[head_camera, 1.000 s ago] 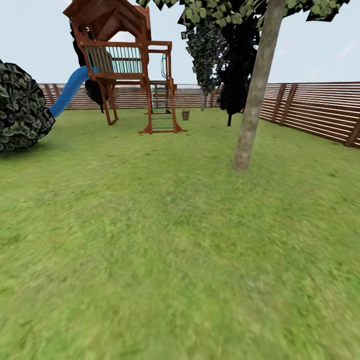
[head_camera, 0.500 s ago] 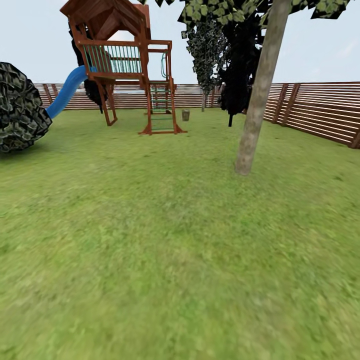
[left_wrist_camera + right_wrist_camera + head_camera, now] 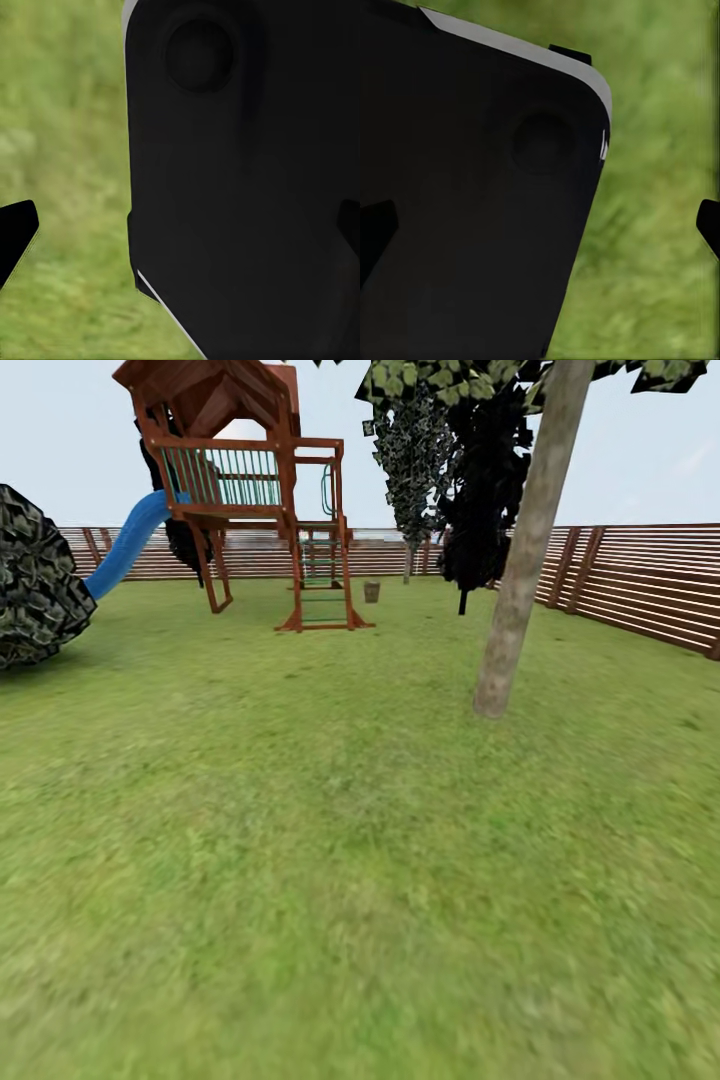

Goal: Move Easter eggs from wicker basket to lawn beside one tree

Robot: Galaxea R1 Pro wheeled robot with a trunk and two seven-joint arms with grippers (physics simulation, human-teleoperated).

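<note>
**Across the lawn, basket dead ahead**

At the wrists, both sets of jaws are apart and empty: the left gripper (image 3: 180, 232) shows a dark fingertip at each edge of its view, and so does the right gripper (image 3: 540, 229), with a black robot panel (image 3: 240, 180) and blurred grass behind. Out front, the lawn (image 3: 300, 860) runs wide and bare. The tree (image 3: 520, 580) stands near, to the right. Far off, just beside the play frame (image 3: 270, 490) and near the fence (image 3: 640, 580), sits the basket (image 3: 371, 591); the eggs are too small to make out. My read: this is the drive-in. Hold the basket centred, pass left of the trunk, and stop close enough to reach in from above.
</note>
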